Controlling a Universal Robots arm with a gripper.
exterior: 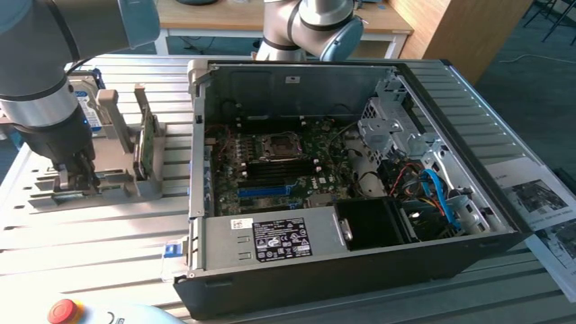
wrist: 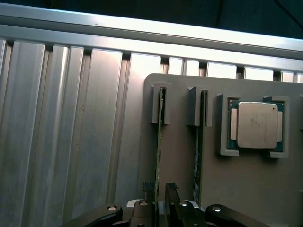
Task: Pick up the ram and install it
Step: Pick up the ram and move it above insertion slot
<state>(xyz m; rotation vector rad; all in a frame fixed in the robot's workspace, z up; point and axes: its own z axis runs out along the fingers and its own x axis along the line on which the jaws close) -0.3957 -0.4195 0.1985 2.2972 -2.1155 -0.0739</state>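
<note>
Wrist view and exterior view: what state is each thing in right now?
gripper: open, straddling the ram.
ram: on edge in its holder slot, not lifted.
second stick: on edge in the next slot.
processor: lying flat in its recess.
computer case: side open, motherboard exposed.

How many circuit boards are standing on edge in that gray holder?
3: one board sits inside the open claw, another board stands beside it, nearer the processor, and a larger green board stands at the holder's right end in the exterior view. More may be hidden.
</note>
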